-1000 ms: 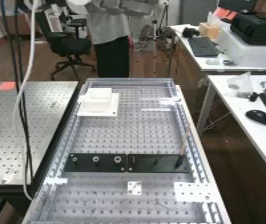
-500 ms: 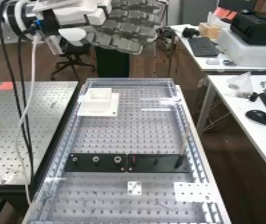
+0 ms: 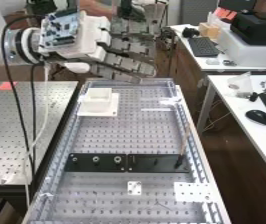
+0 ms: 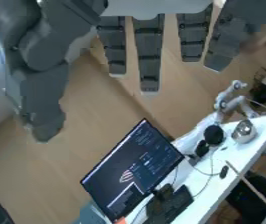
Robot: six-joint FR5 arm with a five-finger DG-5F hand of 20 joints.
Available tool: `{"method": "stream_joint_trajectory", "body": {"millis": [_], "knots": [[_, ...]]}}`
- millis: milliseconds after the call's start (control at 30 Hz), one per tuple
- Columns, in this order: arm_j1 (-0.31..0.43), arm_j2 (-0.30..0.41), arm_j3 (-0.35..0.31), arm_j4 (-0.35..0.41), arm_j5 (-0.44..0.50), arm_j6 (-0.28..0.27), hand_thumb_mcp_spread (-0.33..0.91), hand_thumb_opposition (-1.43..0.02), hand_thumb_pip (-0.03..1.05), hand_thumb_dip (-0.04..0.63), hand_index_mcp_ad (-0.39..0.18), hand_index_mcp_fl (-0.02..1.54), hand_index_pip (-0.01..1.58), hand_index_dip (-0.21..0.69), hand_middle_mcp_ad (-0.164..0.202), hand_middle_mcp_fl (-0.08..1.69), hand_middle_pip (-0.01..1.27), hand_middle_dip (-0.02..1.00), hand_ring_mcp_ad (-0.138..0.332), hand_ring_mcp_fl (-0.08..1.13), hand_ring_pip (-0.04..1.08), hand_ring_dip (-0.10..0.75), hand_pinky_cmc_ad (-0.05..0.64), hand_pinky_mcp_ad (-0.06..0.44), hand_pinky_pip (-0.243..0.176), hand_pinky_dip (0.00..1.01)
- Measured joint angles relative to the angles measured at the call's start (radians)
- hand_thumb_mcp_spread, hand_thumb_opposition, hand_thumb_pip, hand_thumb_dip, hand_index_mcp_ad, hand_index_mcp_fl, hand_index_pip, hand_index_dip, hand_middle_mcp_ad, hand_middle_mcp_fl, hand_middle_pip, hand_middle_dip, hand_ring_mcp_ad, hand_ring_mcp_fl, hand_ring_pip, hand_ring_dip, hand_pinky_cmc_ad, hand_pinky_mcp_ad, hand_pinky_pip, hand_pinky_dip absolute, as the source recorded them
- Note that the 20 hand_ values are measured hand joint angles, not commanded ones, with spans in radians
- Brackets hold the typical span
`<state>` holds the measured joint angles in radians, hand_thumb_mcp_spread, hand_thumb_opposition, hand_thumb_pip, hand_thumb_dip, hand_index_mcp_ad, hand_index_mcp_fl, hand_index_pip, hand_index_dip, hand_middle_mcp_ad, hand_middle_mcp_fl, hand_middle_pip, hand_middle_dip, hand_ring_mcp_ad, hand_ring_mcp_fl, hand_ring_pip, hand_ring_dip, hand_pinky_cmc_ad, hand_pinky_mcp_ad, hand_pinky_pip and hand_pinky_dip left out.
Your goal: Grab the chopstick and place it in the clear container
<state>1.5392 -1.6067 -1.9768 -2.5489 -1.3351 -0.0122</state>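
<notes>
My hand (image 3: pixel 135 46) hangs open near the far end of the bench (image 3: pixel 133 132), fingers (image 4: pixel 149 55) partly curled, slightly spread and pinching nothing. The chopstick (image 3: pixel 185 140) stands nearly upright in a dark plate (image 3: pixel 155 163), well apart from the container (image 3: pixel 98 104). It looks light, stiff and slim — liable to twist in a loose pinch — and is best gripped midway up. I can read no lettering on chopstick or container.

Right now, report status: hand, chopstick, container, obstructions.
Hand open, raised near bench's far end. Chopstick standing at black plate, slightly tilted. Container on white plate. No obstruction seen.
</notes>
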Motion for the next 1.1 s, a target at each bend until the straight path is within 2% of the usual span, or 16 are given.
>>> {"method": "stream_joint_trajectory", "body": {"millis": [67,100,233,333,467,600,767,833,1100], "knots": [[-0.004,-0.018,-0.003,0.008,0.020,0.062,0.27,-0.76,0.74,0.239,-0.030,0.19,0.16,0.443,0.126,0.30,0.14,0.57,0.278,0.02,0.09,0.051,0.412,0.279,-0.126,0.13],[-0.004,-0.022,-0.004,0.009,0.025,0.075,0.27,-0.77,0.75,0.258,-0.038,0.21,0.19,0.443,0.126,0.30,0.14,0.59,0.278,0.02,0.09,0.059,0.412,0.283,-0.126,0.13],[-0.011,-0.058,-0.008,0.027,0.071,0.173,0.28,-0.79,0.80,0.344,-0.042,0.32,0.38,0.367,0.124,0.38,0.14,0.63,0.274,0.03,0.09,0.113,0.412,0.279,-0.126,0.13],[-0.017,-0.086,-0.011,0.044,0.102,0.236,0.30,-0.80,0.80,0.365,-0.072,0.43,0.50,0.330,0.126,0.41,0.14,0.63,0.258,0.07,0.09,0.131,0.412,0.279,-0.126,0.13],[-0.028,-0.128,-0.010,0.058,0.122,0.299,0.30,-0.82,0.81,0.380,-0.070,0.46,0.51,0.250,0.126,0.47,0.14,0.63,0.264,0.08,0.09,0.168,0.412,0.281,-0.126,0.13],[-0.040,-0.165,-0.001,0.063,0.121,0.339,0.30,-0.82,0.81,0.380,-0.073,0.48,0.53,0.243,0.124,0.49,0.14,0.63,0.251,0.10,0.09,0.169,0.415,0.279,-0.126,0.13],[-0.060,-0.219,0.022,0.064,0.106,0.405,0.30,-0.82,0.81,0.380,-0.073,0.40,0.51,0.216,0.124,0.51,0.14,0.63,0.244,0.12,0.09,0.192,0.417,0.283,-0.126,0.13],[-0.067,-0.238,0.031,0.064,0.099,0.424,0.32,-0.82,0.80,0.382,-0.073,0.36,0.50,0.216,0.124,0.51,0.14,0.63,0.248,0.13,0.09,0.190,0.394,0.283,-0.126,0.13],[-0.098,-0.314,0.073,0.079,0.063,0.467,0.33,-0.82,0.78,0.386,-0.073,0.29,0.44,0.216,0.126,0.57,0.14,0.63,0.243,0.16,0.09,0.197,0.394,0.283,-0.126,0.13]]}}
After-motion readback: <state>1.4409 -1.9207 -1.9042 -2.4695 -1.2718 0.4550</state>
